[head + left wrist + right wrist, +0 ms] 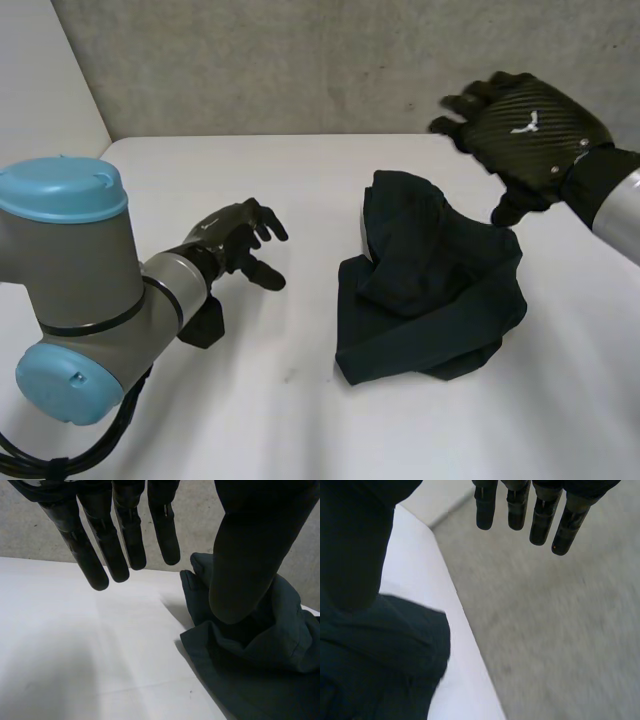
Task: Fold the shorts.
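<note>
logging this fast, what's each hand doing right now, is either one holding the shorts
Left hand: open, holding nothing, above the table beside the shorts.
Right hand: open, holding nothing, raised at the shorts' far side.

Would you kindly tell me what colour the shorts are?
Plain dark teal-green shorts, clearest in the head view.

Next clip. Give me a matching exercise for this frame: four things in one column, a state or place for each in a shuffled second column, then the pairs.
Things:
1. left hand
2. right hand
3. shorts
4. table

States or places:
A. dark, crumpled in a heap
B. white, with the heap lying on it
C. open, raised by the heap's far side
D. open, over bare surface, apart from the heap

Pairs: 1-D; 2-C; 3-A; 4-B
</note>
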